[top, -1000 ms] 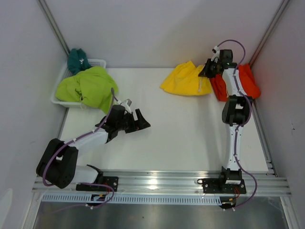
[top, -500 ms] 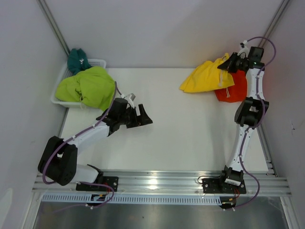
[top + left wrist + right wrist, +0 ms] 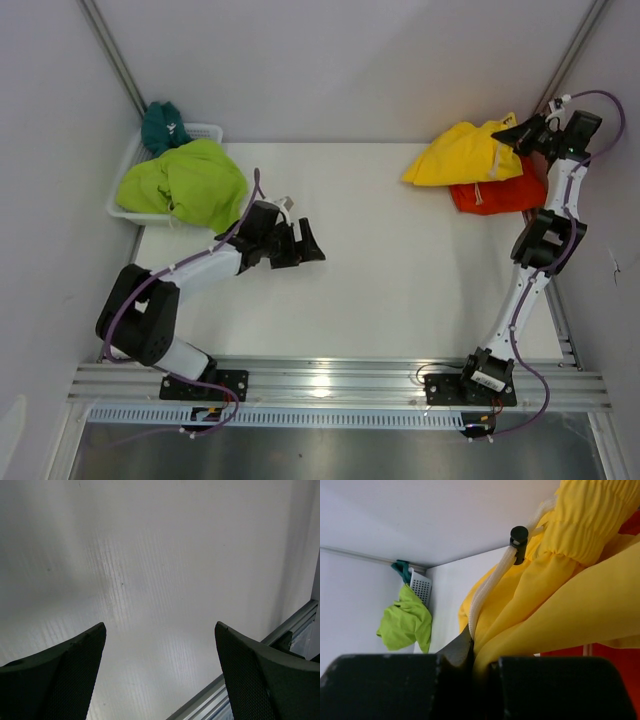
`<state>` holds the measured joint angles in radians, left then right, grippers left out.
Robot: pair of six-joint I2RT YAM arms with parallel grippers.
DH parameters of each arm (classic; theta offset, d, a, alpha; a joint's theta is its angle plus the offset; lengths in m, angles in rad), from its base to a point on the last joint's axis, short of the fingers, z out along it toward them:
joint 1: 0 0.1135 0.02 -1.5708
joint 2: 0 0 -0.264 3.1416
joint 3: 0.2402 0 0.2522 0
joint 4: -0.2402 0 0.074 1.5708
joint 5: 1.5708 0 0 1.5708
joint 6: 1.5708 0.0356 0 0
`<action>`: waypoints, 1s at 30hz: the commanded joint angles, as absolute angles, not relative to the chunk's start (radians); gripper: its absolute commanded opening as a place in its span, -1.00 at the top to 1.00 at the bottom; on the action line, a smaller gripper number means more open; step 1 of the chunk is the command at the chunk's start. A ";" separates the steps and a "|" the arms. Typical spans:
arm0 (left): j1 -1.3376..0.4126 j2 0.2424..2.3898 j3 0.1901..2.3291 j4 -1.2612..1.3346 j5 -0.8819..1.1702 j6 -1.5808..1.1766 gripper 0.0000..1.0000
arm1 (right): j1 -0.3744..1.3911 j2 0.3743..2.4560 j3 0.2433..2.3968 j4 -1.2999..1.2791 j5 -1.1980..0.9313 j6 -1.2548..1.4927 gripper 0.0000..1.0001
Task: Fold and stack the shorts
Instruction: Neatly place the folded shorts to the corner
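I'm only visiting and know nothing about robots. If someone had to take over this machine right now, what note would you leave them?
The left gripper is open and empty, over the table left of the middle.
The right gripper is shut on the yellow shorts by the waistband, far right.
The yellow shorts drape partly over the orange shorts, which lie on the table.
The lime-green shorts and teal shorts are bunched in the white basket, far left.
Not done yet: yellow is still held up, only partly over orange; I cannot tell how neatly either is folded.
Left: release the yellow pair, then fold and stack the lime-green and teal ones.
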<state>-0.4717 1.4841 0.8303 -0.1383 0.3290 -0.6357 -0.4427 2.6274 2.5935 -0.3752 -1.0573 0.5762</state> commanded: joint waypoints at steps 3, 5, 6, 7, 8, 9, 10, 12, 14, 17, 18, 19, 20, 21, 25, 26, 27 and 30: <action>-0.499 1.517 0.914 -0.167 0.341 -0.614 -0.81 | -0.521 2.638 2.616 -0.404 -1.083 0.631 1.00; -0.508 1.537 0.930 -0.167 0.345 -0.612 -0.82 | -0.532 2.635 2.600 -0.493 -1.043 0.576 1.00; -0.512 1.542 0.936 -0.169 0.347 -0.612 -0.81 | -0.531 2.634 2.602 -0.593 -1.023 0.495 1.00; -0.520 1.545 0.934 -0.169 0.345 -0.614 -0.81 | -0.531 2.622 2.603 -0.638 -0.958 0.462 1.00; -0.523 1.546 0.933 -0.166 0.345 -0.617 -0.82 | -0.531 2.614 2.606 -0.675 -0.919 0.436 1.00; -0.526 1.548 0.933 -0.163 0.347 -0.618 -0.81 | -0.531 2.606 2.612 -0.754 -0.878 0.379 1.00; -0.534 1.549 0.934 -0.164 0.347 -0.618 -0.81 | -0.529 2.597 2.617 -0.797 -0.835 0.347 1.00; -0.538 1.543 0.933 -0.167 0.342 -0.618 -0.81 | -0.525 2.568 2.617 -0.889 -0.697 0.292 1.00; -0.541 1.539 0.933 -0.170 0.342 -0.617 -0.81 | -0.520 2.547 2.606 -0.916 -0.590 0.230 1.00; -0.541 1.537 0.937 -0.184 0.344 -0.606 -0.81 | -0.514 2.539 2.615 -0.901 -0.508 0.207 1.00; -0.541 1.537 0.940 -0.189 0.344 -0.604 -0.81 | -0.506 2.536 2.635 -0.900 -0.439 0.201 1.00; -0.541 1.539 0.949 -0.193 0.342 -0.601 -0.81 | -0.500 2.536 2.648 -0.902 -0.407 0.190 1.00; -0.541 1.540 0.946 -0.201 0.342 -0.597 -0.82 | -0.496 2.534 2.655 -0.897 -0.375 0.172 1.00; -0.541 1.542 0.950 -0.204 0.341 -0.594 -0.82 | -0.489 2.531 2.663 -0.882 -0.341 0.164 1.00; -0.541 1.569 0.971 -0.207 0.345 -0.589 -0.81 | -0.465 2.513 2.652 -0.815 -0.232 0.135 1.00; -0.543 1.584 0.979 -0.204 0.353 -0.591 -0.81 | -0.457 2.513 2.649 -0.781 -0.226 0.127 1.00; -0.542 1.591 0.979 -0.195 0.357 -0.594 -0.81 | -0.453 2.513 2.649 -0.767 -0.213 0.121 1.00; -0.545 1.604 0.983 -0.193 0.359 -0.595 -0.81 | -0.437 2.513 2.648 -0.706 -0.161 0.109 1.00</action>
<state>-0.5362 1.5879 0.9451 -0.1982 0.3302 -0.6094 -0.4366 2.6030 2.5946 -0.8383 -0.2878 0.1501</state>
